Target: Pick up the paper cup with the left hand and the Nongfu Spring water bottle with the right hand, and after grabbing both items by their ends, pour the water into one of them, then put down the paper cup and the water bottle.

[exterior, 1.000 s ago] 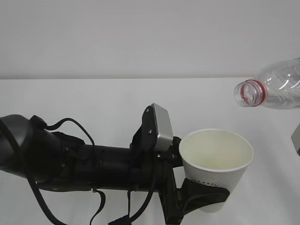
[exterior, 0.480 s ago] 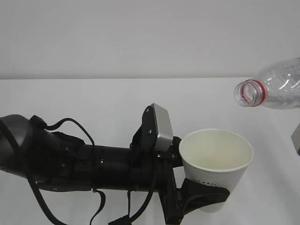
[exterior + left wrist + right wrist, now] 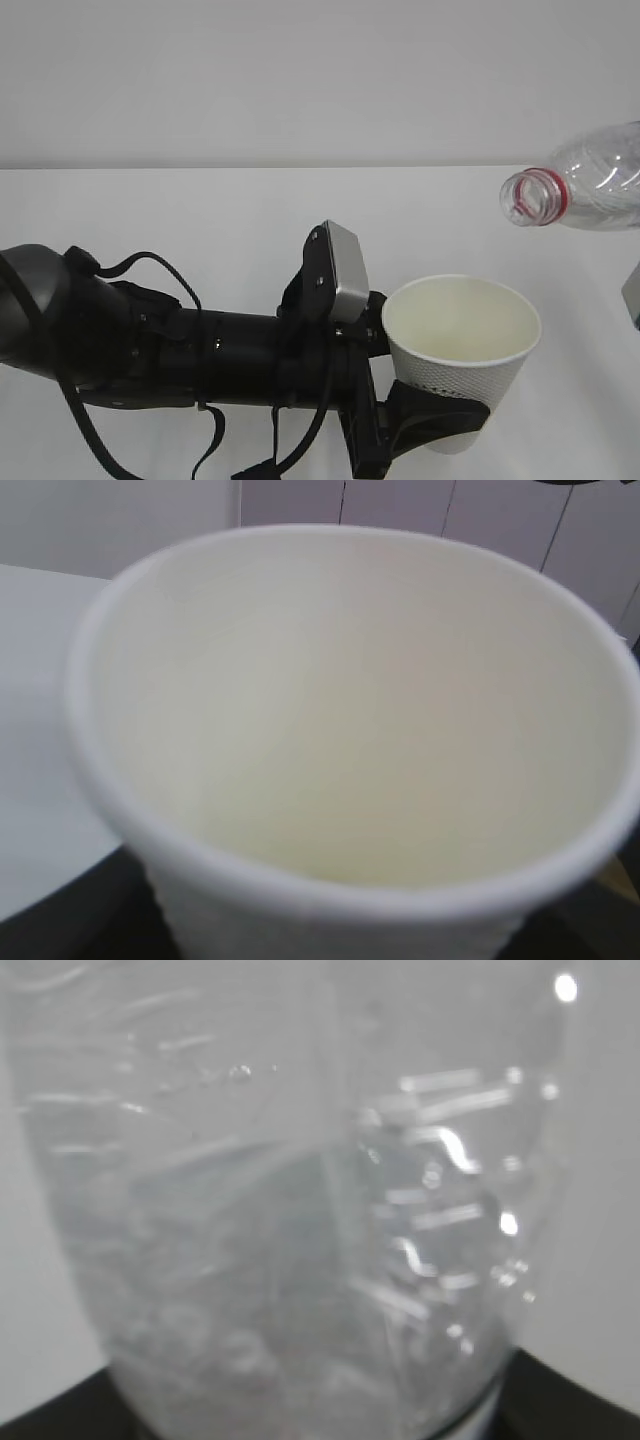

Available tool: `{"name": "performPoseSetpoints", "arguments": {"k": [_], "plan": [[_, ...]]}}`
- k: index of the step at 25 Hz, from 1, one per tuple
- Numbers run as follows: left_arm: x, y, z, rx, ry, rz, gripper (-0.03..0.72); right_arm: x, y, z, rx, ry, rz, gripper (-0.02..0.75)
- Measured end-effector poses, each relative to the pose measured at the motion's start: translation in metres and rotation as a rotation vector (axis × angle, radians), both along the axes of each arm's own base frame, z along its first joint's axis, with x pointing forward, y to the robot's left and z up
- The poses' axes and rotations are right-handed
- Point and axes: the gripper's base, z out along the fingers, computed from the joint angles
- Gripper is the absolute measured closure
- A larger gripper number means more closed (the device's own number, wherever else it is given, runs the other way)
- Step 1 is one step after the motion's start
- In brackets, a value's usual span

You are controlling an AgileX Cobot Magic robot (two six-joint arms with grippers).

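Matt dimpled paper cup (image 3: 462,345); glossy clear ribbed plastic bottle (image 3: 585,188).

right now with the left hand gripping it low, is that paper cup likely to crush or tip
The paper cup looks thin-walled, so a hard squeeze would probably dent it. It appears empty, likely very light. Held low by the left hand, its wide top may wobble.

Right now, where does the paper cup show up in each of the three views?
Exterior: paper cup lower right of centre, upright, gripped low by the left arm.
Left wrist: paper cup fills the frame, seen from above its rim.
Right wrist: not in it; only the bottle.
Shared landmark: the white table.
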Motion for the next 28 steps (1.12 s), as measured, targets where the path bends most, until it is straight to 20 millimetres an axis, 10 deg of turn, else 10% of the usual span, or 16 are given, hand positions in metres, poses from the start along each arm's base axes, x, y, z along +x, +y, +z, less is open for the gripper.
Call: {"name": "performPoseSetpoints", "arguments": {"k": [28], "plan": [[0.0001,0.0000,0.0000,-0.001,0.000,0.001,0.139,-0.0002,0.0005,0.0034,-0.009,-0.040,0.005,0.344]]}}
